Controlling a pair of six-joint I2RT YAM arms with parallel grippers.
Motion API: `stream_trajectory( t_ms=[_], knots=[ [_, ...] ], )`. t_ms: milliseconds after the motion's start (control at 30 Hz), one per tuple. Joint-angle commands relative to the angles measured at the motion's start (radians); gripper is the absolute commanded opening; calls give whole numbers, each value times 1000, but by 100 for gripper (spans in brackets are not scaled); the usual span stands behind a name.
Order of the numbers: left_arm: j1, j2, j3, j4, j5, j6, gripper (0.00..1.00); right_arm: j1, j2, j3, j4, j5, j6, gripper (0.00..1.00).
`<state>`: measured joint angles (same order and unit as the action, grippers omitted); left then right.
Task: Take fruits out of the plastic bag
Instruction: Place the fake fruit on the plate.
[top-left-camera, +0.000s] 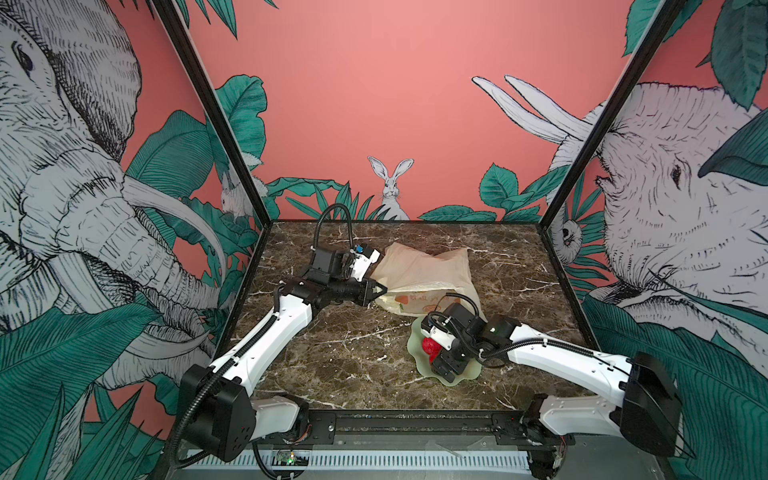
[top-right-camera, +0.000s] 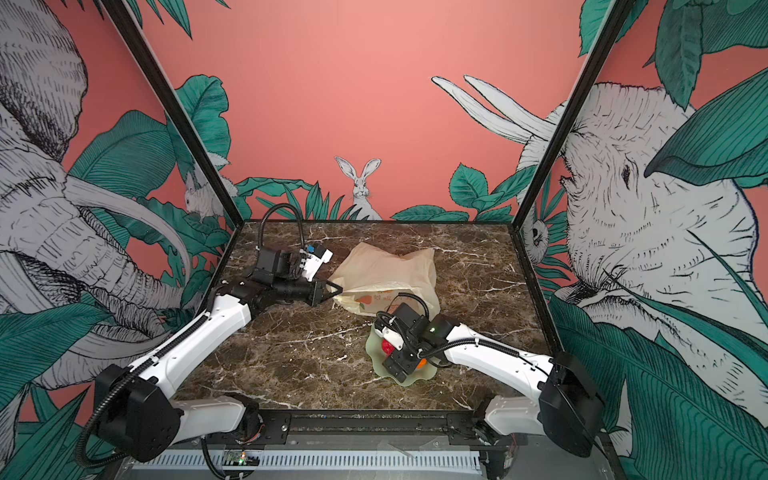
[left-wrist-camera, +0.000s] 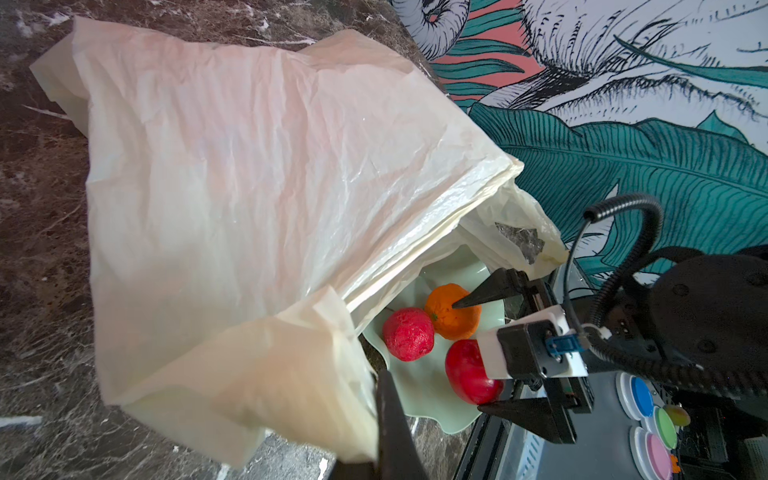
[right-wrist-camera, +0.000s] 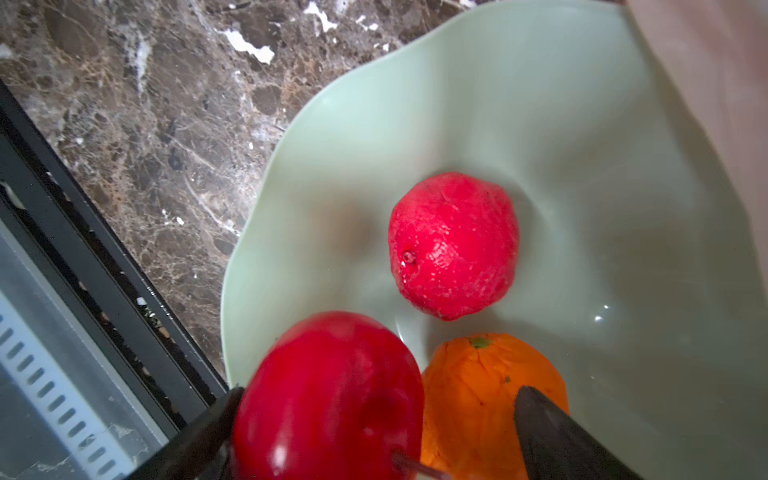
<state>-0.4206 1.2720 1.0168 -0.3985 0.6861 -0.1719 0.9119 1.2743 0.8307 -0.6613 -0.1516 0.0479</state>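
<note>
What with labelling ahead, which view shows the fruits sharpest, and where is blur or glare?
Left wrist view: bumpy red fruit, orange fruit and smooth red fruit all crisp, plastic bag slightly glossy. Right wrist view: smooth red fruit blurred near the lens, glints on the dish. Both top views: fruits too small.

A pale green dish (top-left-camera: 459, 377) (right-wrist-camera: 519, 104) with a wavy rim sits on the dark marble table (top-left-camera: 353, 353), toward its near right part. The pink back wall (top-left-camera: 374, 83) shows a painted white rabbit (top-left-camera: 390, 185). In the left wrist view, three round discs (left-wrist-camera: 642, 392), blue, green and pink, possibly buttons, lie beyond the table's edge.
</note>
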Motion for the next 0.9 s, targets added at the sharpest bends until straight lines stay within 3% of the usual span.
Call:
stream_trajectory(
  t_ms=[0,200,467,733,867],
  knots=[
    [-7,-2,31,1,16,10,0,8,-16,-4,10,-62,-5,98],
    [-7,1,31,3,19,9,0,8,-21,-22,24,-163,13,98],
    [-6,-1,34,3,20,6,0,8,2,-23,21,-179,23,97],
    [-7,-13,35,-16,24,9,0,8,-75,49,-53,-42,15,97],
    [-7,-25,41,-50,42,35,0,8,-124,122,-37,-38,2,86]
  ],
)
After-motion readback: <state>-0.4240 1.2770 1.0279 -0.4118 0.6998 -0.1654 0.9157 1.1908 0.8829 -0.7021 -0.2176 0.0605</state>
